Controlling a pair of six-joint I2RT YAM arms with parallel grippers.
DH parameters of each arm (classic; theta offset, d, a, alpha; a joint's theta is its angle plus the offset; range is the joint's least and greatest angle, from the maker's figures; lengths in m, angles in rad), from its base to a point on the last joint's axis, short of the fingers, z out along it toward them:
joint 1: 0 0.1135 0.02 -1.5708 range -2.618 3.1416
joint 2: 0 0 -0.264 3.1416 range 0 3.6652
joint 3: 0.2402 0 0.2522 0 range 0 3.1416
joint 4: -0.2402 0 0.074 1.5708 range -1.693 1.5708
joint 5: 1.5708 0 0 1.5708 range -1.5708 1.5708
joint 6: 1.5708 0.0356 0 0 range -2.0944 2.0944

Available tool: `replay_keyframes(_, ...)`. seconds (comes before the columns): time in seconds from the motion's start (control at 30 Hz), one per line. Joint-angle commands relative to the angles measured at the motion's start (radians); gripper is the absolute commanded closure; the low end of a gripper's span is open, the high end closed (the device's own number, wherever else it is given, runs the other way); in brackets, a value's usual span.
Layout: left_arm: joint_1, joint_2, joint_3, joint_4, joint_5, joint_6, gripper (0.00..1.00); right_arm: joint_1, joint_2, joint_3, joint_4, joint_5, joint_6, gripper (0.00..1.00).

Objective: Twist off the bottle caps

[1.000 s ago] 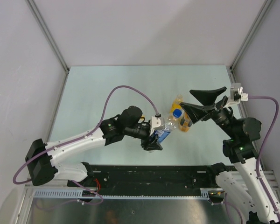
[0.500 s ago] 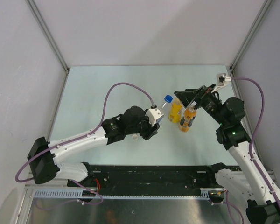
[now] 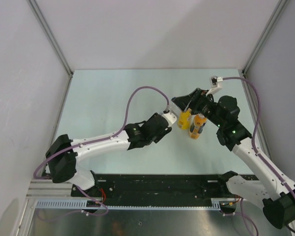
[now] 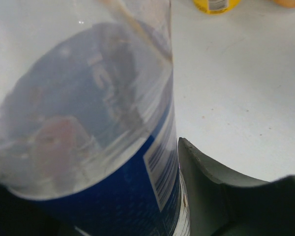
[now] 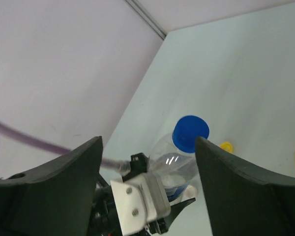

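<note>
Right gripper point(image 5: 148, 141) has been brought over the blue cap point(image 5: 191, 133), jaws apart; clear bottle point(image 4: 88, 123) is clamped below it by left gripper point(image 5: 167, 206); closing, twisting needed.

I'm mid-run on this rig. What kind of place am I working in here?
Probably an enclosed robot test cell in a lab: plain grey walls set in metal frame posts, closing in a pale table.

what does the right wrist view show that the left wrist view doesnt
Only the right wrist: the round blue plastic cap on the bottle neck, inside the open right end effector, and a small yellow cap lying on the table. Only the left wrist: the pale printed panel on the blue label, close up. Both: the clear plastic water bottle, gripped by the left end effector.
</note>
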Motion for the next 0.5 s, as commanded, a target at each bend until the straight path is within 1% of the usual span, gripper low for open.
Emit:
replay_keyframes(0.0,-0.033,0.031,0.067,-0.035,-0.175,-0.021,0.61,0.015,0.053,0.059,-0.011,0.066,0.006,0.26)
replay_keyframes(0.17,-0.051,0.046,0.086,-0.048,-0.197,-0.020,0.61,0.017,0.085,0.063,-0.031,0.094,0.005,0.41)
replay_keyframes(0.23,-0.056,0.049,0.092,-0.050,-0.202,-0.019,0.61,0.017,0.088,0.063,-0.036,0.103,0.004,0.46)
replay_keyframes(0.3,-0.059,0.053,0.095,-0.053,-0.211,-0.017,0.61,0.017,0.087,0.063,-0.042,0.113,0.003,0.48)
replay_keyframes(0.47,-0.066,0.052,0.104,-0.063,-0.221,-0.016,0.61,0.016,0.093,0.062,-0.049,0.130,-0.002,0.49)
